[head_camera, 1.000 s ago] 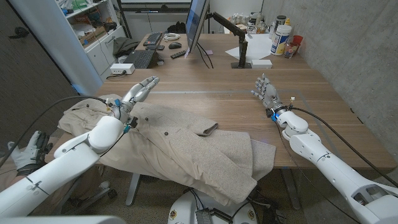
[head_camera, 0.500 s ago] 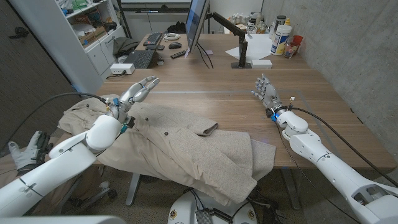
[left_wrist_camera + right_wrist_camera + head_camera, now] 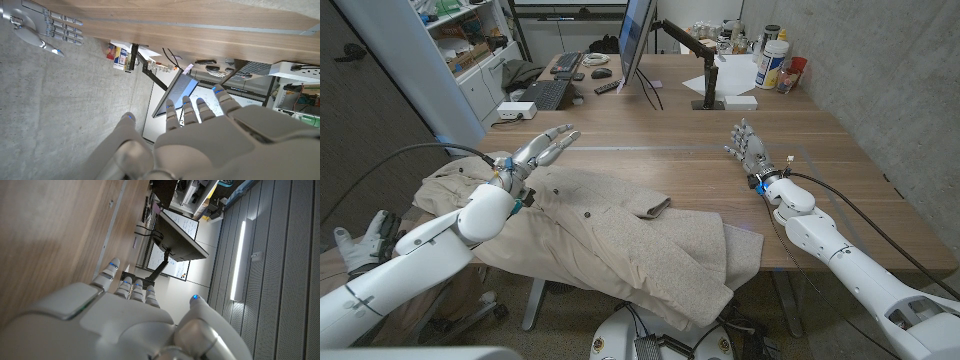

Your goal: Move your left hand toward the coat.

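Note:
A beige coat (image 3: 610,235) lies spread over the table's near left part, with its hem hanging over the front edge. My left hand (image 3: 542,148) hovers well above the coat's far upper edge, fingers stretched out and apart, holding nothing. The left wrist view shows the palm of that hand (image 3: 200,140) with straight fingers. My right hand (image 3: 747,145) hovers over the bare wood at the right, far from the coat, fingers straight and empty; it also appears small in the left wrist view (image 3: 42,27), and its palm shows in the right wrist view (image 3: 115,315).
A monitor (image 3: 636,35) on a stand, a keyboard (image 3: 545,93) and a white box (image 3: 517,110) sit at the far left of the table (image 3: 670,135). Bottles and cans (image 3: 775,60) and papers (image 3: 728,80) stand at the far right. A grey wall runs along the right.
My left hand has turned slightly but stayed almost in place. The right hand has stayed still.

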Tool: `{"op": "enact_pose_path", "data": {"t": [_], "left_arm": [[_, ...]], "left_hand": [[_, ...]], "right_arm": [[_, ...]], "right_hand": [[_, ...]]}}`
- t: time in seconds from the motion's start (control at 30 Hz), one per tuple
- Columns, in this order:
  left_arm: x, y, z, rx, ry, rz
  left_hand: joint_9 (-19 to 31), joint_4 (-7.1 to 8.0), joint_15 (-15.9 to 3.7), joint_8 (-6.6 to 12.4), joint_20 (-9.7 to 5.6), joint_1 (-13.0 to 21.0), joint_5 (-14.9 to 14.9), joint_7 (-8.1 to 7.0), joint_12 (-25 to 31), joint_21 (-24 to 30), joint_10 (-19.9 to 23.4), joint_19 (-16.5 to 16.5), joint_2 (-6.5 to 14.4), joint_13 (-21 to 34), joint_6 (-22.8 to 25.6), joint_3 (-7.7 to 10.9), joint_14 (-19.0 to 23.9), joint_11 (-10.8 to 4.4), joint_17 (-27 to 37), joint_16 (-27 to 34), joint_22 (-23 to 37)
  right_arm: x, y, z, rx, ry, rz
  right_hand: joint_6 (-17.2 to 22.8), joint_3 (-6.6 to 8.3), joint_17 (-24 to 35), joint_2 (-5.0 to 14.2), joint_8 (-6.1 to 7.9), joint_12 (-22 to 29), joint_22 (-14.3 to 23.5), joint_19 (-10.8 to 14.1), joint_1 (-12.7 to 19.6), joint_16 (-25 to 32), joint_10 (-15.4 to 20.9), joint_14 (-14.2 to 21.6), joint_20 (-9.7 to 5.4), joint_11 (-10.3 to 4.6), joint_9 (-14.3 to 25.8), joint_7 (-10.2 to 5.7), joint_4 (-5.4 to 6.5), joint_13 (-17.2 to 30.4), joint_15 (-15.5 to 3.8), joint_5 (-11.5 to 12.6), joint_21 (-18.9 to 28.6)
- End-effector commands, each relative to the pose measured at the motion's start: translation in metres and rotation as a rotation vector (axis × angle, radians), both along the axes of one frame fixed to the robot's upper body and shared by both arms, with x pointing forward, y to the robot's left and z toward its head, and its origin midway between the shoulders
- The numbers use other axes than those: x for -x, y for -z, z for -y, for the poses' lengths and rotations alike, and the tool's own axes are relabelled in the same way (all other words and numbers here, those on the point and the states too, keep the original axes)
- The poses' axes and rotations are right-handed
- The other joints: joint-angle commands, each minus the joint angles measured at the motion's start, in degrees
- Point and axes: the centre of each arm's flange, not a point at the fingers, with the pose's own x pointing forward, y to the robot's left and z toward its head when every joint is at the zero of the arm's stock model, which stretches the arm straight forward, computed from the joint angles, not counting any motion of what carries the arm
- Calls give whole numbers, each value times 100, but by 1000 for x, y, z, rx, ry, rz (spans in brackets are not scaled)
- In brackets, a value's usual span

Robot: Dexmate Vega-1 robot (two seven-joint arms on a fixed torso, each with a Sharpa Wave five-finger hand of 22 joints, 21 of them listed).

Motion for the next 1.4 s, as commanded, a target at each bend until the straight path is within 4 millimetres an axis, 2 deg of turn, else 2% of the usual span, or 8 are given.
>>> {"op": "enact_pose_path", "data": {"t": [0.03, 0.17, 0.53, 1.0, 1.4], "left_arm": [[4, 0, 0, -33, 38, 10], [6, 1, 4, -72, 68, 26], [10, 1, 7, -90, 121, 48], [22, 5, -4, -116, 135, 54], [30, 5, -4, -191, 79, 37]], "left_hand": [[23, -45, -20, 51, 43, 69, 19, -9, 36, 22, 49, 60, -18, 7, 112, 7, 32, -70, 1, 37, 17], [24, -79, -54, 77, -12, 97, 26, -5, 84, 50, 178, 151, -14, 6, 218, 23, 94, -91, 1, 52, 17], [24, -136, -74, 104, -20, 148, 35, -8, 113, 58, 274, 221, -4, 4, 360, 55, 188, -121, -2, 67, 16], [24, -162, -71, 81, -15, 147, 34, 4, 112, 50, 291, 231, -35, 3, 353, 47, 199, -114, 1, 59, 17], [24, -184, -66, 60, -2, 166, 35, 6, 98, 44, 269, 233, -24, 2, 331, 63, 191, -115, 0, 48, 17]], "right_arm": [[0, 0, 0, 3, 5, 1], [0, 0, 0, 10, 4, 5], [-1, -1, -1, 15, 12, 2], [-1, -1, -1, 20, 27, 4], [0, -2, 2, 14, 45, 11]], "right_hand": [[-64, -21, 5, 6, -29, 35, 11, 15, -64, 25, -27, -60, 27, -6, 10, -12, 17, -3, -72, 42, -18], [-61, -23, 3, 7, -27, 35, 12, 21, -64, 27, -34, -61, 27, -8, 10, -9, 17, -3, -75, 43, -22], [-70, -27, -2, 9, -29, 39, 12, 22, -67, 30, -38, -70, 29, -3, 10, -15, 16, -4, -78, 44, -35], [-87, -34, -6, 7, -34, 42, 12, 28, -70, 32, -45, -81, 30, 3, 10, -7, 14, -5, -69, 44, -45], [-94, -39, -10, 6, -34, 44, 13, 32, -71, 39, -50, -78, 30, -8, 10, -9, 12, -6, -70, 44, -54]]}}
